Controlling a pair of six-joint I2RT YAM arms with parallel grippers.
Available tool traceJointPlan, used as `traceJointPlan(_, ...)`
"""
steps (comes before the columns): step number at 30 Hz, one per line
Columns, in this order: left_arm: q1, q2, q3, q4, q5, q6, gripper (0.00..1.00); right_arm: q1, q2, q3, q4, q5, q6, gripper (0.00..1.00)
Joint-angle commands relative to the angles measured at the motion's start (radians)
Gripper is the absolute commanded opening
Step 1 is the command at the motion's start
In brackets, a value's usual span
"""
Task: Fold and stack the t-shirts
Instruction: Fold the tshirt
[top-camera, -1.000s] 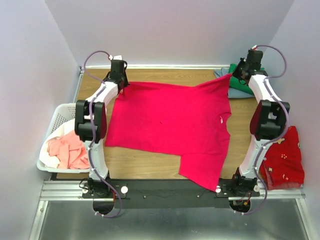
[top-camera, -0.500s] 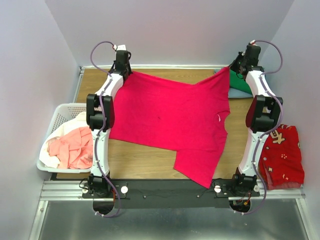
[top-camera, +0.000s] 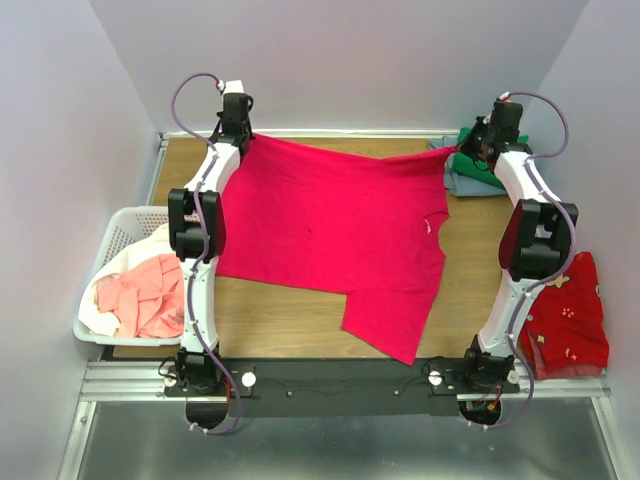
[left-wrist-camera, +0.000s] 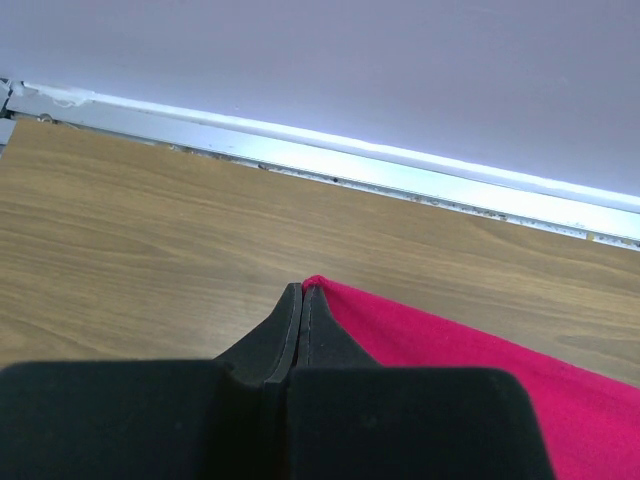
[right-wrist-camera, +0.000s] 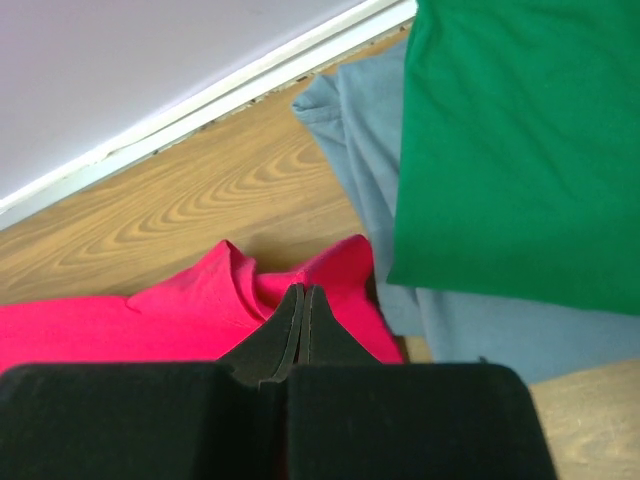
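Observation:
The crimson-pink t-shirt (top-camera: 330, 230) lies spread over the wooden table (top-camera: 300, 325), stretched between both arms at the far edge. My left gripper (top-camera: 240, 130) is shut on its far left corner, which also shows in the left wrist view (left-wrist-camera: 430, 340). My right gripper (top-camera: 468, 148) is shut on its far right corner, bunched at the tips in the right wrist view (right-wrist-camera: 200, 300). A folded green t-shirt (right-wrist-camera: 520, 140) lies on a grey-blue t-shirt (right-wrist-camera: 500, 325) at the back right (top-camera: 480, 170). A salmon-pink t-shirt (top-camera: 140, 300) and white cloth (top-camera: 130, 262) lie in the basket.
A white lattice basket (top-camera: 112, 235) stands off the table's left edge. A red patterned cloth (top-camera: 568, 310) lies off the right edge. The back wall and its metal rail (left-wrist-camera: 330, 160) run close behind both grippers.
The left gripper has carried the shirt's far left corner toward the back wall, while the right gripper is about where it was; the shirt has slid away from the near edge.

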Motion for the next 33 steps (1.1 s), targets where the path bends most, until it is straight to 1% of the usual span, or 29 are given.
traceJointPlan(1, 0.036, -0.007, -0.018, -0.005, 0.035, 0.006, 0.00, 0.016, -0.111, -0.063, 0.014, -0.012, 0.001, 0.01)
traceJointPlan(6, 0.046, -0.013, -0.042, -0.015, 0.061, 0.001, 0.00, 0.026, -0.193, -0.123, 0.012, -0.044, 0.013, 0.01)
traceJointPlan(13, 0.046, -0.036, -0.087, -0.041, 0.065, -0.020, 0.00, 0.037, -0.325, -0.261, 0.003, -0.064, 0.026, 0.01)
traceJointPlan(22, 0.053, -0.149, -0.276, -0.041, 0.021, -0.068, 0.00, 0.039, -0.499, -0.491, -0.006, -0.041, 0.040, 0.01)
traceJointPlan(27, 0.059, -0.212, -0.353, -0.037, 0.007, -0.081, 0.00, 0.039, -0.552, -0.577, -0.014, -0.024, 0.047, 0.01)
traceJointPlan(33, 0.059, -0.271, -0.423, -0.037, 0.002, -0.088, 0.00, 0.039, -0.593, -0.652, -0.032, -0.041, 0.052, 0.01)
